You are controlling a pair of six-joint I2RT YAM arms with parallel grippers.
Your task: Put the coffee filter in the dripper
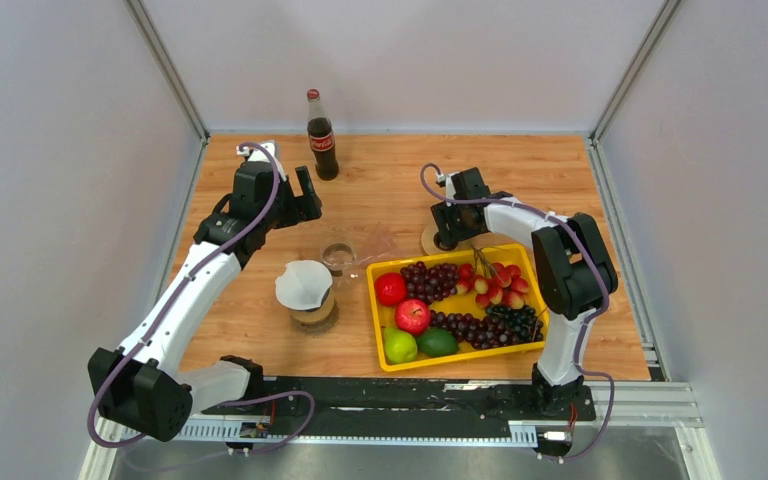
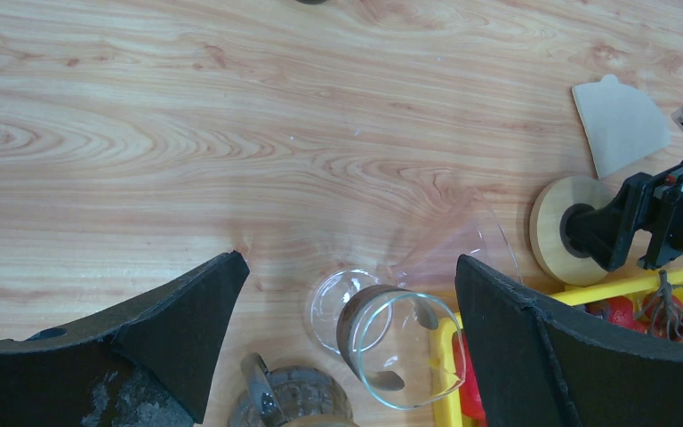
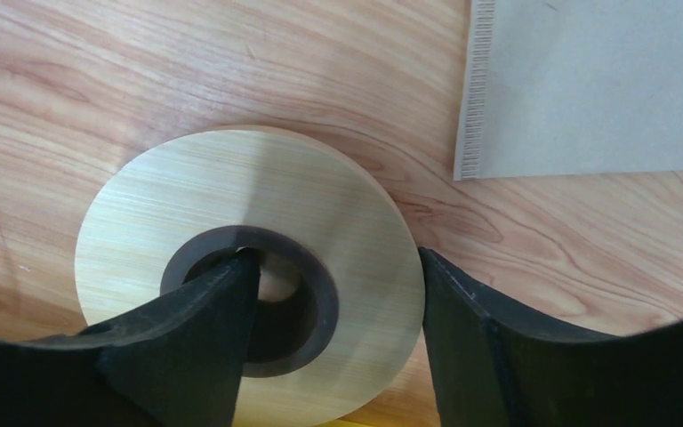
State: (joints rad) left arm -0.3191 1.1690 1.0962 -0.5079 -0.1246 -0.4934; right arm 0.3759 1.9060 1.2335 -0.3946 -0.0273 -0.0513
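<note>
A beige paper coffee filter lies flat on the wooden table, just beyond a wooden ring with a dark hole. My right gripper is open and straddles one side of that ring, one finger in the hole and the other at the outer rim. In the top view it is behind the yellow tray. A clear glass cone lies on its side next to a small clear glass with a dark band. My left gripper is open and empty above them. The filter also shows in the left wrist view.
A yellow tray of apples, grapes and other fruit stands at the front right. A cola bottle stands at the back. A white cone-shaped piece sits on a round jar-like base left of the tray.
</note>
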